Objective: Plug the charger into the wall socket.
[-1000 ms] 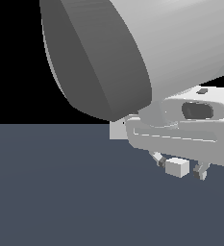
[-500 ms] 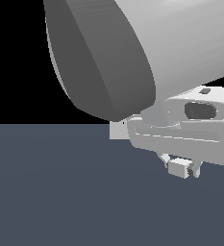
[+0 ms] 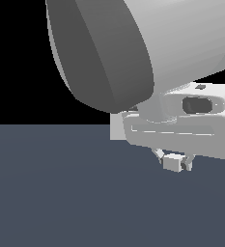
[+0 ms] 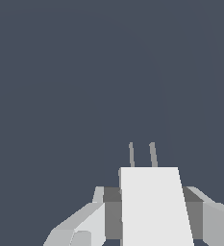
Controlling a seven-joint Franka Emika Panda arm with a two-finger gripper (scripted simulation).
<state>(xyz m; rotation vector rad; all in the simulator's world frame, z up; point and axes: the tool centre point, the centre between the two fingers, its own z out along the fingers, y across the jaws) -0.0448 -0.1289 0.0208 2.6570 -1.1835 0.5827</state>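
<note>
The charger (image 3: 172,162), a small white block, hangs just above the dark floor between the fingers of my gripper (image 3: 174,167), which is shut on it. In the wrist view the charger (image 4: 154,204) fills the space between the two grey pads (image 4: 112,214), and its two thin prongs (image 4: 153,154) point away from the hand. The wall socket (image 3: 116,128) shows only as a pale square patch at the floor's far edge, to the exterior view's left of the hand. Most of it is hidden behind the hand.
A large grey arm link (image 3: 133,48) fills the upper part of the exterior view and blocks much of the scene. The dark blue-grey floor (image 3: 61,193) stretches below, and the wrist view shows only floor (image 4: 84,72) beyond the prongs.
The gripper with the charger has risen slightly and shifted a little toward the exterior view's left. The grip has stayed shut.
</note>
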